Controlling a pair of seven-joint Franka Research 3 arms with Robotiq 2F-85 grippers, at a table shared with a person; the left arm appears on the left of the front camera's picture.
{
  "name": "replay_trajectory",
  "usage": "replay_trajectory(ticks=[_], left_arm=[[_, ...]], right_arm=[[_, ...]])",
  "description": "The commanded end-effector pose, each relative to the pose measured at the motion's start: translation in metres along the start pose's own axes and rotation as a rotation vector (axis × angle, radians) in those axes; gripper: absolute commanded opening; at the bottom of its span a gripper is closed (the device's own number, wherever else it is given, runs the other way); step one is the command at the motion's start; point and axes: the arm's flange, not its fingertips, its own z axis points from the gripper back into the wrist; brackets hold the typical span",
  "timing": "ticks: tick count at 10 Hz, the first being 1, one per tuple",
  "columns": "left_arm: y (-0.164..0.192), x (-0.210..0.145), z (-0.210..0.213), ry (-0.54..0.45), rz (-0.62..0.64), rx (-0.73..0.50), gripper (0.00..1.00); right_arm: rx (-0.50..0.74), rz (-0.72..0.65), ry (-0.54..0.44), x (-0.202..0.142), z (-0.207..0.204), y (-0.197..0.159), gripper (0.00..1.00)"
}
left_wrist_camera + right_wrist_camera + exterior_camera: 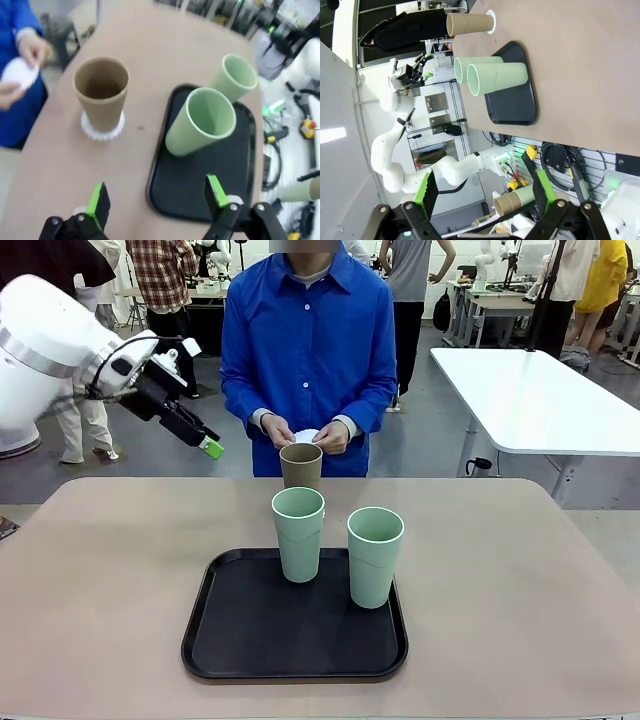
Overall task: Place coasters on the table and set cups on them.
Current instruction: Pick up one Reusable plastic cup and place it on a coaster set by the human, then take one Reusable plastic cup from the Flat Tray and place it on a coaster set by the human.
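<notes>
Beige table [100, 570] runs across a busy lab room. Above its far left edge hangs the left gripper [212, 448], fingers [97, 200] apart and empty; the right gripper [485, 192] is likewise spread on nothing. Ahead of the left gripper, at the middle of the far edge, the tan cup [300, 466] stands upright on a coaster [102, 131]. Toward the front edge, the left mint cup [298, 532] and right mint cup [375, 555] stand upright on the black tray [240, 640], the left one nearer the left arm. The person's hands [332, 437] hold a second coaster [306, 435]; it likely has to be laid down first.
</notes>
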Motion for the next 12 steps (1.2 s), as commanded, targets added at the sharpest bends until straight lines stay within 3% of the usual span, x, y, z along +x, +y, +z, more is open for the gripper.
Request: replay_trajectory(ticks=[1, 3, 6, 7, 12], left_arm=[[-0.015, 0.02, 0.0, 0.242, 0.069, 0.024, 1.0], [-0.037, 0.039, 0.007, 0.354, 0.117, 0.086, 1.0], [-0.064, 0.049, 0.007, 0.411, 0.168, 0.222, 1.0], [-0.052, 0.04, 0.005, 0.372, 0.14, 0.125, 1.0], [-0.052, 0.04, 0.005, 0.372, 0.14, 0.125, 1.0]], right_arm=[[0.023, 0.005, 0.002, 0.001, 0.0, 0.001, 1.0], [0.023, 0.005, 0.002, 0.001, 0.0, 0.001, 1.0], [0.023, 0.005, 0.002, 0.001, 0.0, 0.001, 1.0], [0.023, 0.005, 0.002, 0.001, 0.0, 0.001, 1.0], [0.023, 0.005, 0.002, 0.001, 0.0, 0.001, 1.0]])
